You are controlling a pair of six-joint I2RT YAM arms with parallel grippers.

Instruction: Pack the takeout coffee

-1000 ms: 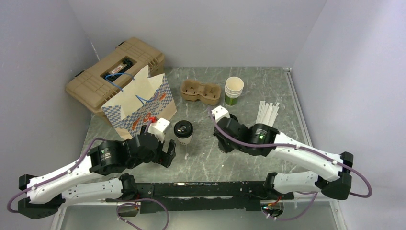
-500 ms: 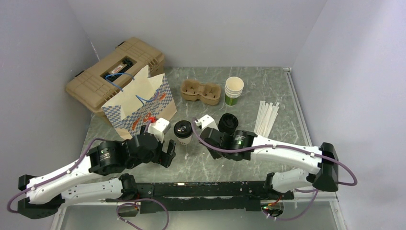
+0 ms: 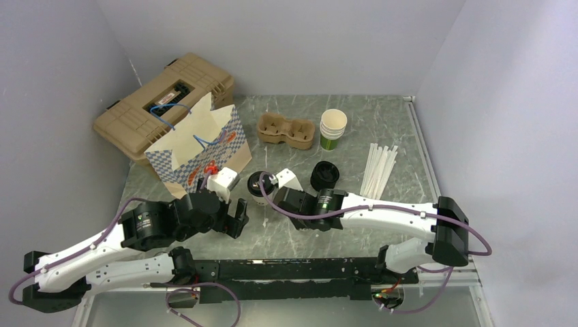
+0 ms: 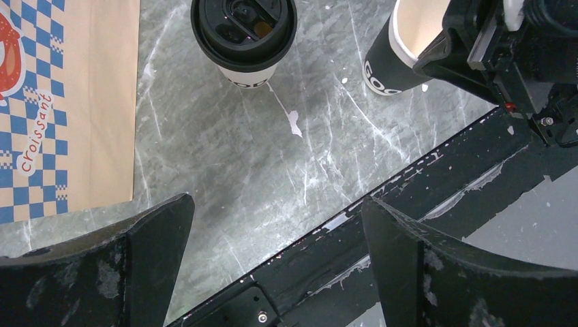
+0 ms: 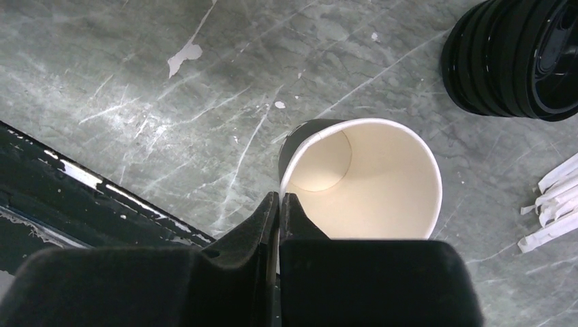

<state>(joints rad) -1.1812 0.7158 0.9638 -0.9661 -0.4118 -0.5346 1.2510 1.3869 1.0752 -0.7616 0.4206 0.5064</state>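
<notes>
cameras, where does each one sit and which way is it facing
Top external: above and behind, facing down at the table; left arm and right arm show.
Left wrist: on the left arm, facing down past the open left gripper at the lidded cup.
Right wrist: on the right arm, facing down over the right gripper, shut on the open cup.
Shared: both wrist views show the open cup.
</notes>
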